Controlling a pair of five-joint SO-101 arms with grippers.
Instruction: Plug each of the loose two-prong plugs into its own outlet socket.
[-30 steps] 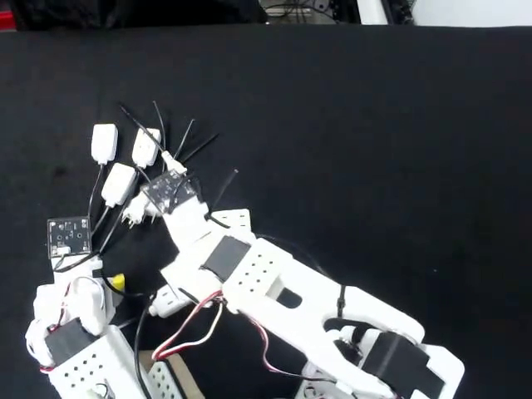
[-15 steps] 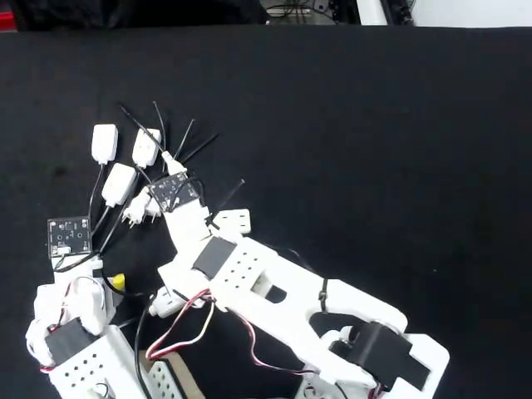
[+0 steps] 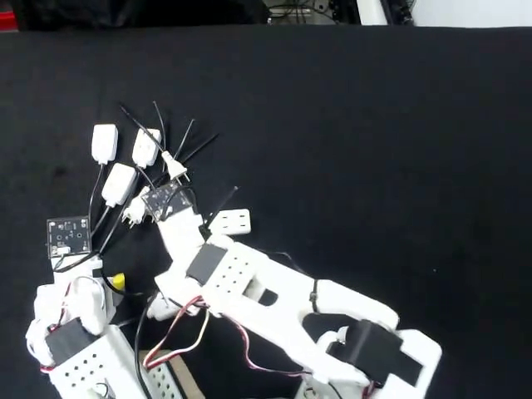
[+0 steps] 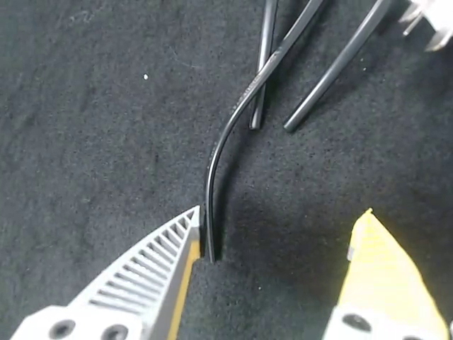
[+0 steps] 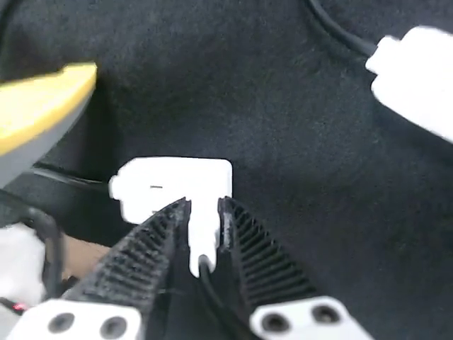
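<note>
Noting my right pincer (image 5: 205,203) clamped on the white plug (image 5: 173,185), left pincer (image 4: 282,211) agape beside that plug, I judge: square its prongs to an outlet socket (image 3: 231,220) before pressing

White perforated arm links (image 3: 249,287), black servos (image 3: 378,353), red-and-yellow wiring (image 3: 177,332), grey ribbed and yellow fingers (image 4: 148,283).

Table (image 3: 399,125): black fabric covering, matte, lint-specked, evenly lit. Far edge: dark tangled cables (image 3: 299,10); white surface (image 3: 465,10) at one corner; small red item (image 3: 7,18) opposite.
</note>
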